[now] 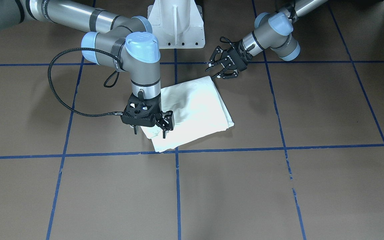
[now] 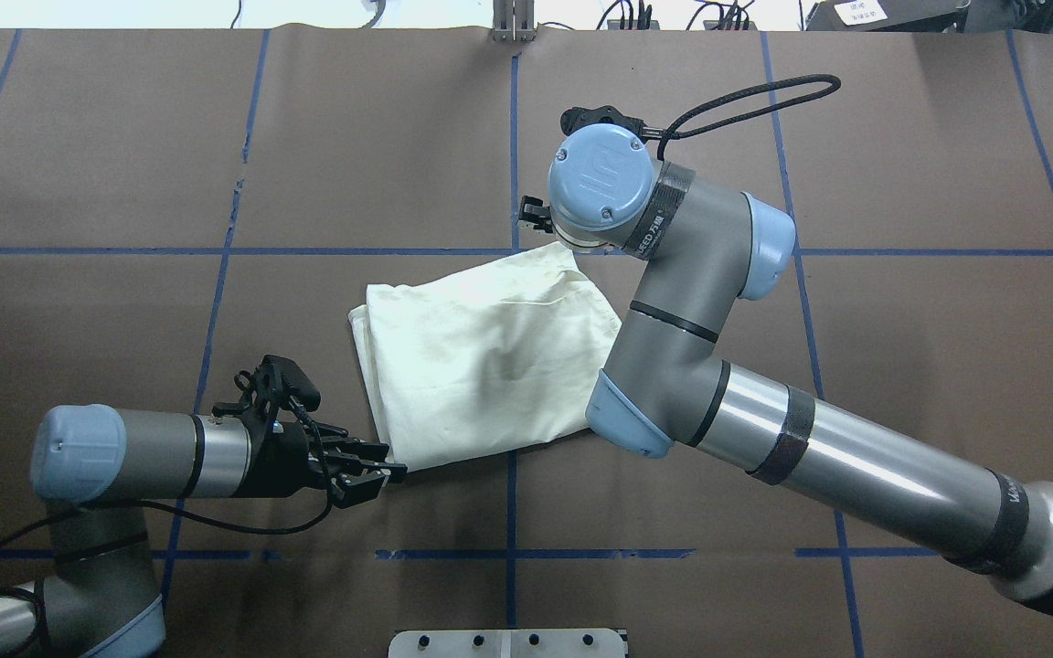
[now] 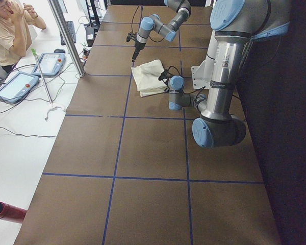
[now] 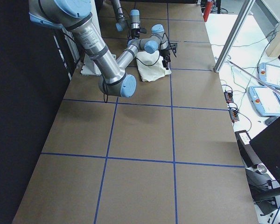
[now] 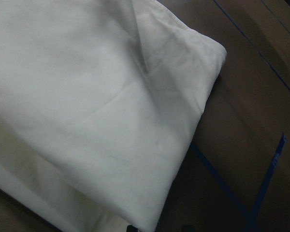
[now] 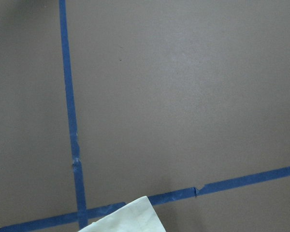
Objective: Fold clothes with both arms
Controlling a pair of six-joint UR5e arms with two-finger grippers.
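On the table (image 2: 124, 137), the T-shirt (image 2: 490, 356) lies folded, plain cream; left and right jaws released.

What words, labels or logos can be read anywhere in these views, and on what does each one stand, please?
"UR": an embossed logo on the light-blue joint cap of the right arm, as far as the overhead view shows.
White lettering on that arm's black wrist band: too blurred to read with certainty.
T-shirt: its plain cream side faces up, and no lettering shows.
Nothing else is legible.
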